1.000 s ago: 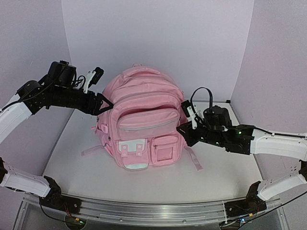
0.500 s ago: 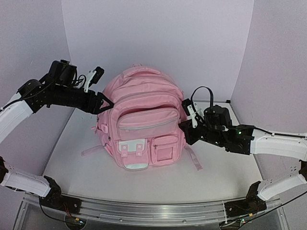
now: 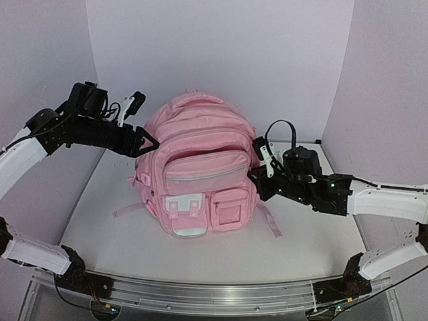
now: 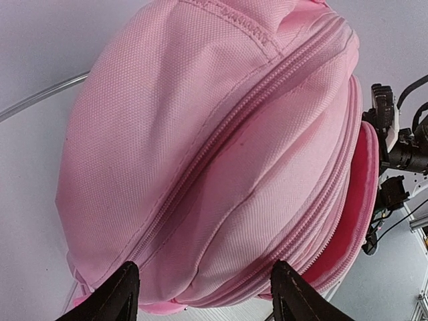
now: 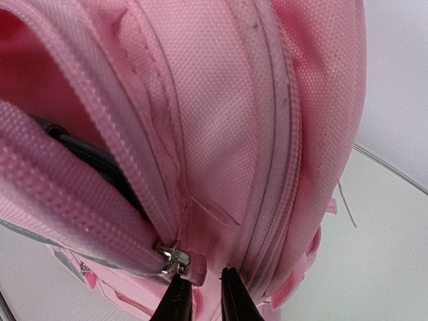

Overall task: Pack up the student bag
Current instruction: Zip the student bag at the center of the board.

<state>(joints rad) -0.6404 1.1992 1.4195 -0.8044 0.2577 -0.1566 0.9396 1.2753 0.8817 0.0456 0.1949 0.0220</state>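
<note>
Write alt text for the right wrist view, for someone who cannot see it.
Close-up of the pink student bag, one zip parted to show a dark item inside, its metal slider at the end of the opening. The right gripper sits just below the slider, its two dark fingertips close together with a narrow gap.

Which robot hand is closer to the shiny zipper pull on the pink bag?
Right. The right hand sits just under the pull; the left hand is across the bag, at its other upper side.
</note>
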